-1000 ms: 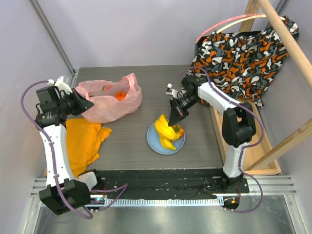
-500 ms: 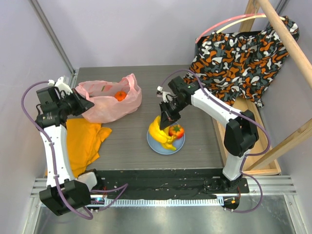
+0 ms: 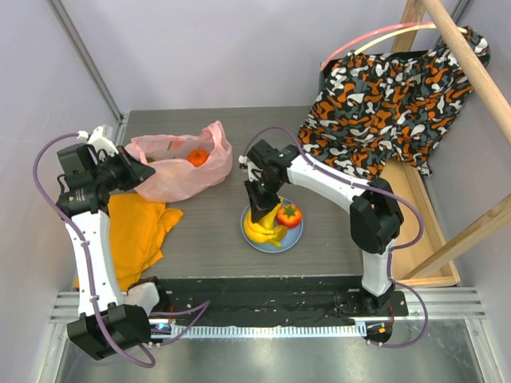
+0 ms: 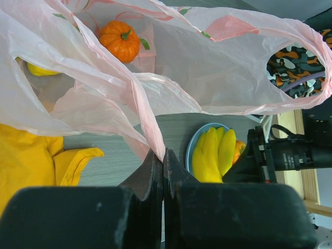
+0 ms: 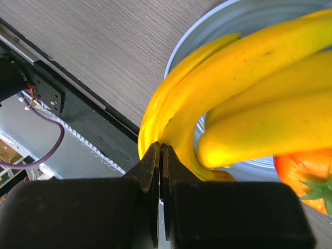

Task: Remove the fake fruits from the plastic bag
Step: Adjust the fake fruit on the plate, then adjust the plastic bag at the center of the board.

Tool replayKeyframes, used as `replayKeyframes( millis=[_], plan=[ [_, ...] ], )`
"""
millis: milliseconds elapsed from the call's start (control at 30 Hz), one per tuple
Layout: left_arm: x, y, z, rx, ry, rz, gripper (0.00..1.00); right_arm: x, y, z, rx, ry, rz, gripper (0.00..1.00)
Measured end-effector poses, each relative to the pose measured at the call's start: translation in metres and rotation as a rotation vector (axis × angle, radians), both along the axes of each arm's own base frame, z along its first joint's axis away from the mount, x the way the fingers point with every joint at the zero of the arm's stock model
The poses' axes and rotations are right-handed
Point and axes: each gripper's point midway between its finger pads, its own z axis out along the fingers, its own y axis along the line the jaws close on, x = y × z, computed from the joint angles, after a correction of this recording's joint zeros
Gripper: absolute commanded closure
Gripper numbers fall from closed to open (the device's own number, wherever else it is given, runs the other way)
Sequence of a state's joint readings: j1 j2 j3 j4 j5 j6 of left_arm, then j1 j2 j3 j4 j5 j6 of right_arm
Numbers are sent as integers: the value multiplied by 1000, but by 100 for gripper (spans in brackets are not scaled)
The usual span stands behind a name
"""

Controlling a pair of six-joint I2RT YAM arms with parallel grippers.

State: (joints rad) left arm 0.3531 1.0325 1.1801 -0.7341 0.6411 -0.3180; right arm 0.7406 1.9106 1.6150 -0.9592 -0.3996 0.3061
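The pink plastic bag (image 3: 172, 171) lies at the back left, its mouth facing up. My left gripper (image 3: 149, 169) is shut on the bag's edge (image 4: 150, 124), seen at the jaws in the left wrist view (image 4: 158, 153). An orange ridged fruit (image 3: 196, 156) (image 4: 119, 40) sits inside the bag, and a yellowish round one (image 4: 39, 70) shows through the film. The banana bunch (image 3: 263, 227) (image 5: 249, 78) and a red green-topped fruit (image 3: 289, 215) (image 5: 303, 174) lie on the light-blue plate (image 3: 297, 237). My right gripper (image 3: 259, 209) (image 5: 160, 146) is shut on the bunch's edge, low over the plate.
An orange cloth (image 3: 140, 227) lies at the front left under my left arm. Patterned fabric (image 3: 391, 96) hangs over a wooden pole (image 3: 471, 56) at the back right. A wooden frame (image 3: 431, 239) runs along the table's right edge.
My right gripper has moved left and down over the plate with the banana bunch, which now lies flatter on the plate. The left gripper and bag have stayed put.
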Motion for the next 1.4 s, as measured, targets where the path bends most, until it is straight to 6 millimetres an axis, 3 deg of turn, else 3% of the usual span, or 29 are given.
replayKeyframes(
  millis=[67, 133, 167, 267, 300, 333, 500, 600, 733, 900, 1067, 1167, 1400],
  plan=[
    [-2, -2, 1, -5, 0, -7, 100, -2, 3, -6, -19, 5, -3, 99],
    [-4, -3, 2, -8, -1, -10, 100, -1, 2, -10, -39, 3, -14, 92],
    [-5, -4, 2, -9, -1, -9, 100, 1, 1, -11, -47, 1, -25, 69],
    [-9, -6, 6, -13, -11, -7, 100, 5, -2, -13, -62, -4, -47, 38],
    [-10, -6, 8, -13, -15, -7, 100, 5, -2, -13, -64, -5, -52, 16],
    [-12, -7, 9, -12, -21, -6, 100, 5, -2, -13, -64, -8, -50, 1],
    [-15, -9, 12, -14, -30, -7, 100, 8, 1, -7, -46, -17, -40, 0],
    [-15, -10, 12, -19, -24, -12, 100, 12, 5, 8, -24, -45, -13, 0],
    [-17, -12, 12, -31, -9, -27, 100, 24, 12, 49, 42, -158, 59, 0],
    [-28, -18, 3, -60, 48, -40, 100, 26, 28, 130, 257, -359, 199, 0],
    [-46, -28, -14, -102, 105, -46, 100, 33, 52, 191, 452, -522, 288, 0],
    [-52, -31, -21, -120, 141, -50, 100, 50, 64, 201, 461, -573, 244, 1],
    [-56, -33, -23, -127, 159, -55, 100, 93, 64, 181, 335, -637, 94, 0]
  ],
)
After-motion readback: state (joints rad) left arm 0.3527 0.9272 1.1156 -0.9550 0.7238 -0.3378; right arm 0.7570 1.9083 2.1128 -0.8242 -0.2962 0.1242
